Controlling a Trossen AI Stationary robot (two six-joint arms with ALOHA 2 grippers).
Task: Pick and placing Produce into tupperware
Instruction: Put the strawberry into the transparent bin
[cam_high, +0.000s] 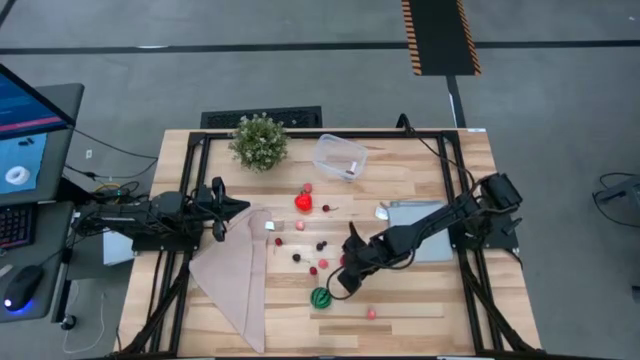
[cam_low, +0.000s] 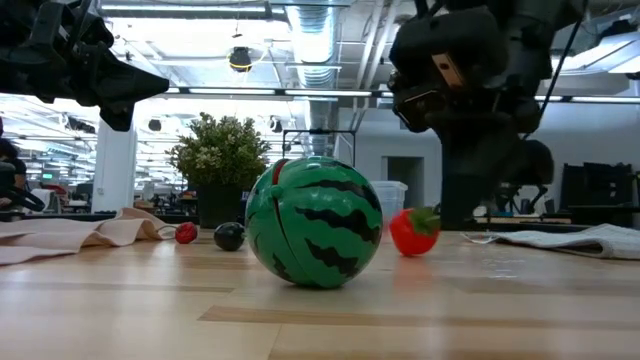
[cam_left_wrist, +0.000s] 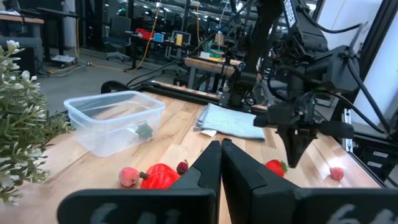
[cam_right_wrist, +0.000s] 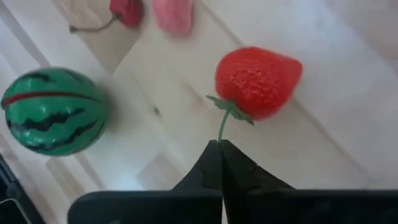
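We see a wooden counter (cam_high: 420, 300) on grey floor (cam_high: 300, 60); right end effector (cam_right_wrist: 221, 144) pinches the strawberry (cam_right_wrist: 258, 81) stem; left end effector (cam_left_wrist: 221, 146) closed, empty.

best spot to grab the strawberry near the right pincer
Probably across the red body of the strawberry, from straight above. It lies on its side on the table, and its thin green stem offers little hold. The right pincer hangs shut by that stem.
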